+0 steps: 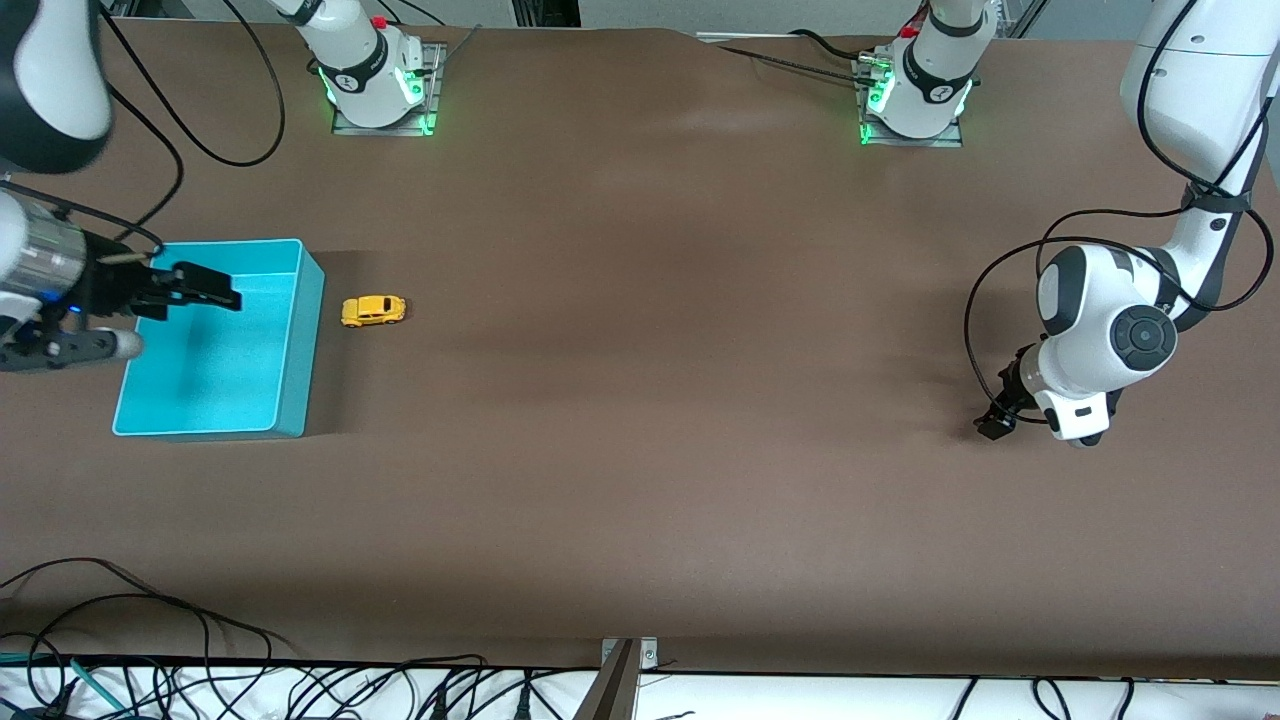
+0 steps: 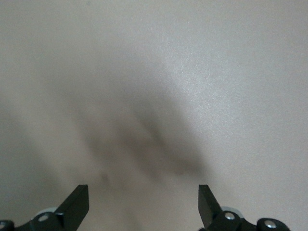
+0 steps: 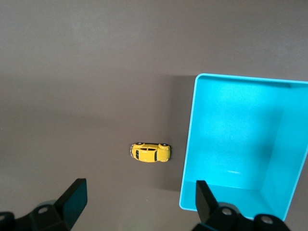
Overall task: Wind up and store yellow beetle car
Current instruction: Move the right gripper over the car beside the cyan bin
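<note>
Both grippers gape, left (image 2: 143,204) over bare table, right (image 3: 139,202) above turquoise bin (image 1: 300,330) (car (image 1: 373,310) beside it)

High front overview facing the arms; wrist cameras downward (right shares bin (image 3: 240,144)).

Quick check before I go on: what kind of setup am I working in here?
Most likely a robotics lab bench: two arm bases bolted to a brown-covered table, loose cables along its edge, and only a yellow beetle car beside a turquoise bin as props.
</note>
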You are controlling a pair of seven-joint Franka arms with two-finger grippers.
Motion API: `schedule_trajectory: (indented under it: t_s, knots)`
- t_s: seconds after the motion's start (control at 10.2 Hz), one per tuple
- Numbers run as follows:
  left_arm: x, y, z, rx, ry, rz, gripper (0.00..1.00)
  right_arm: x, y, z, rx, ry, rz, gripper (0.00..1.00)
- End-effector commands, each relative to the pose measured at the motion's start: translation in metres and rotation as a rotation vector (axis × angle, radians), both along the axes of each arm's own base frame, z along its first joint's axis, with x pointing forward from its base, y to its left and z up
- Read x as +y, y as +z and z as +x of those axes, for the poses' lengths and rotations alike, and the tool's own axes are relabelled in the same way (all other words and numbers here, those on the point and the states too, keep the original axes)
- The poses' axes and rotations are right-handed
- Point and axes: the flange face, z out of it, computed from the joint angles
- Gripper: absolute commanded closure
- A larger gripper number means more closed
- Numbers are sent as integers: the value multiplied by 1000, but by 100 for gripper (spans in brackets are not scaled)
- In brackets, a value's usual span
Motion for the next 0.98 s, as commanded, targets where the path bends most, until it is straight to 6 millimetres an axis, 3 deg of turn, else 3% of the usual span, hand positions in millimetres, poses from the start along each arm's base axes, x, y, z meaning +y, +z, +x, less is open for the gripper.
schedule_trajectory:
  t_s: [0.0, 0.2, 0.29, 0.49, 0.59, 0.88]
  knots:
    - [2, 9, 0, -1, -14, -17, 0, 16, -25, -12, -2, 82, -2, 0]
    - [2, 9, 0, -2, -15, -16, 0, 38, -57, -23, 8, 167, -31, 0]
    - [1, 10, 0, -2, -16, -17, 0, 57, -76, -38, 26, 240, -21, 0]
    - [2, 13, 3, -11, -48, -20, 0, 72, -110, -69, 16, 439, -1, 0]
    - [-1, 13, 4, -9, -57, -19, 0, 69, -126, -73, 2, 564, 22, 0]
    - [-3, 13, 3, 5, -107, -21, 0, 36, -173, -84, -92, 969, 78, 0]
